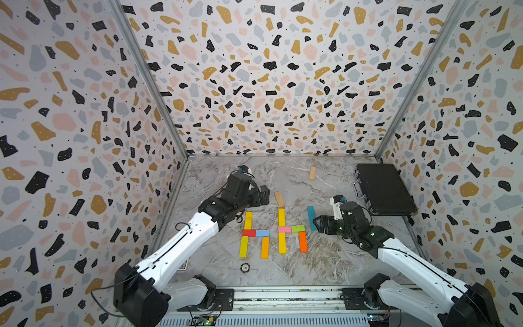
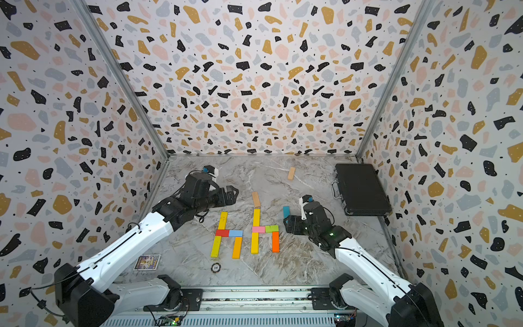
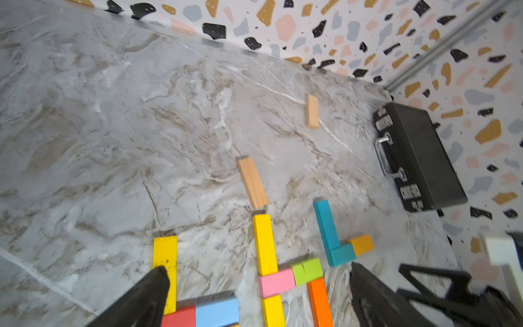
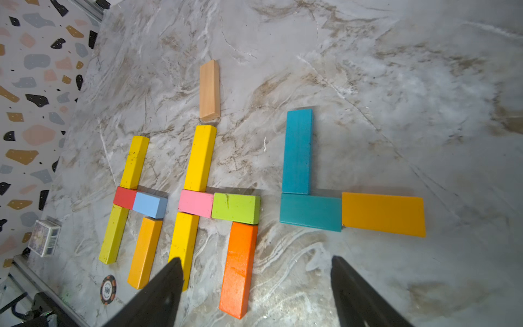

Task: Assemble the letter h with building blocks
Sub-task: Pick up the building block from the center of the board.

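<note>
Two h shapes of building blocks lie flat in mid-table. One has a yellow stem, red and blue crossbar and orange leg. The other joins yellow, pink, green and orange. To their right a long teal block meets a short teal and a short orange block. My right gripper hangs open over these, holding nothing. Above the left h's top, my left gripper is open and empty.
Two plain wood blocks lie loose: one just beyond the second h, one farther back. A black case sits at the back right. A round disc and a small card box lie near the front.
</note>
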Controlling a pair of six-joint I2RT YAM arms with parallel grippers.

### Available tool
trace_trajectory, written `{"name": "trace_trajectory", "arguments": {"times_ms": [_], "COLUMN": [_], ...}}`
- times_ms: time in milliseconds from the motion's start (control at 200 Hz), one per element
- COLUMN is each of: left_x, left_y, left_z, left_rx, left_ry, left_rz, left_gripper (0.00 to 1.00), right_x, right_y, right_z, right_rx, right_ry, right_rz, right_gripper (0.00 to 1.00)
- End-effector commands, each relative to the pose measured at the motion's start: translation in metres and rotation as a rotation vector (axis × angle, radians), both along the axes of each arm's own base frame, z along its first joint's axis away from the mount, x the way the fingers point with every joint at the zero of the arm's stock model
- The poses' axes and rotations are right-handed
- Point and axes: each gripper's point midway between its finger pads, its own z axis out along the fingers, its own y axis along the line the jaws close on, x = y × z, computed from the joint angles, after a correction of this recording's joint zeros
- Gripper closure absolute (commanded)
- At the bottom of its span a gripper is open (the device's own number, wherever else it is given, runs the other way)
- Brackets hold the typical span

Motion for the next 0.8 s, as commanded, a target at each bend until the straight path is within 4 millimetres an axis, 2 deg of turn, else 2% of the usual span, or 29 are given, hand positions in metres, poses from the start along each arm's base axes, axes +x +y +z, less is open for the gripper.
{"name": "trace_trajectory", "arguments": {"times_ms": [0, 85, 210, 315, 410, 566, 716, 796], "left_x": [0.040, 0.064, 0.094, 0.108, 0.110, 0.107, 0.098, 0.098], "left_y": [-0.005, -0.004, -0.012, -0.033, -0.052, -0.083, -0.084, -0.090], "left_z": [0.016, 0.002, -0.029, -0.064, -0.096, -0.119, -0.146, -0.151], "left_rx": [-0.060, -0.033, -0.019, -0.017, -0.014, 0.038, 0.084, 0.067], "left_ry": [-0.048, -0.021, 0.069, 0.145, 0.201, 0.230, 0.261, 0.259], "left_rz": [0.034, 0.052, 0.025, -0.051, -0.100, -0.185, -0.170, -0.193], "left_gripper": [0.01, 0.02, 0.14, 0.15, 0.18, 0.18, 0.18, 0.17], "right_x": [-0.002, -0.003, -0.007, -0.009, -0.010, -0.010, -0.011, -0.013], "right_y": [-0.006, -0.009, -0.011, -0.015, -0.020, -0.028, -0.030, -0.033], "right_z": [0.010, 0.012, 0.009, 0.004, 0.000, -0.001, -0.004, -0.005], "right_rx": [-0.029, -0.024, -0.019, -0.050, -0.084, -0.120, -0.134, -0.143], "right_ry": [-0.015, -0.018, -0.006, 0.009, 0.016, 0.007, 0.017, 0.019], "right_rz": [-0.008, -0.023, -0.035, -0.038, -0.046, -0.063, -0.067, -0.076], "right_gripper": [0.16, 0.16, 0.16, 0.17, 0.17, 0.17, 0.17, 0.17]}}
